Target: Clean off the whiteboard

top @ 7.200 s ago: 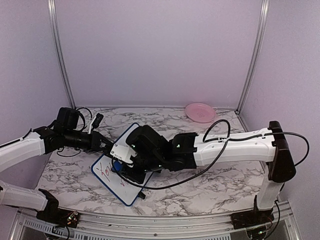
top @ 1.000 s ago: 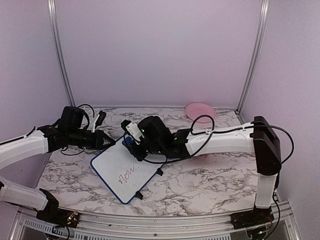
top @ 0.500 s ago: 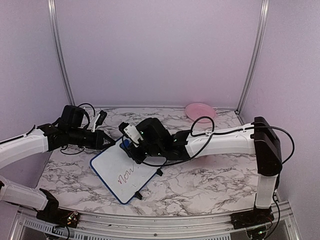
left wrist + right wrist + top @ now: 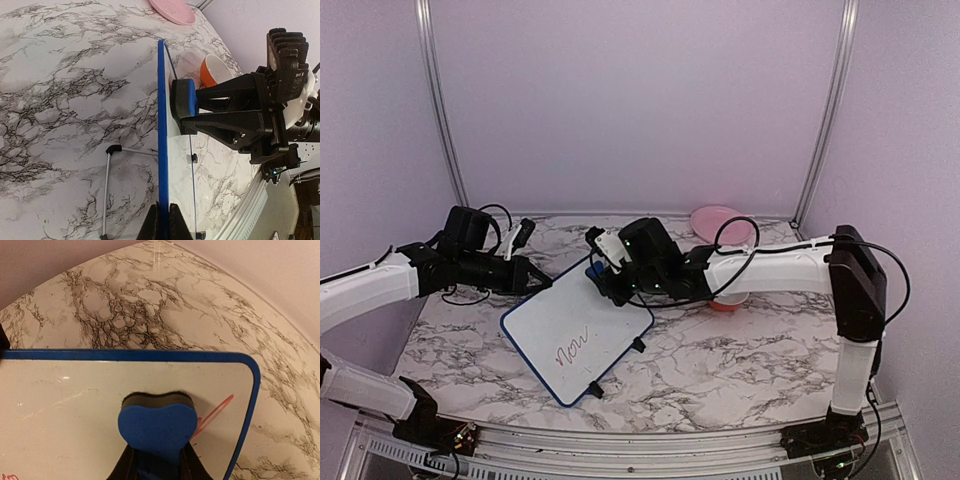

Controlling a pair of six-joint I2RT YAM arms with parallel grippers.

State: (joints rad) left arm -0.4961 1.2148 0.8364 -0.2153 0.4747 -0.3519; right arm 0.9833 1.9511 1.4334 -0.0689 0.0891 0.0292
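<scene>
Right pincer [image 4: 157, 467] nearly closed, clamping blue eraser [image 4: 157, 425]. Pad pressed on whiteboard [image 4: 575, 325] at far right corner, swept there from near middle over last several seconds. Red mark [image 4: 215, 412] just right of pad. Across board, left pincer [image 4: 161, 214] fully closed on frame edge, steadying it. Far half looks wiped; red "now" [image 4: 573, 351] in front of right pincer remains.

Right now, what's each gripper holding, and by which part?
Left gripper clamps the whiteboard by the blue frame along its edge. Right gripper pinches the blue eraser by its narrow rear end, pad against the board.
</scene>
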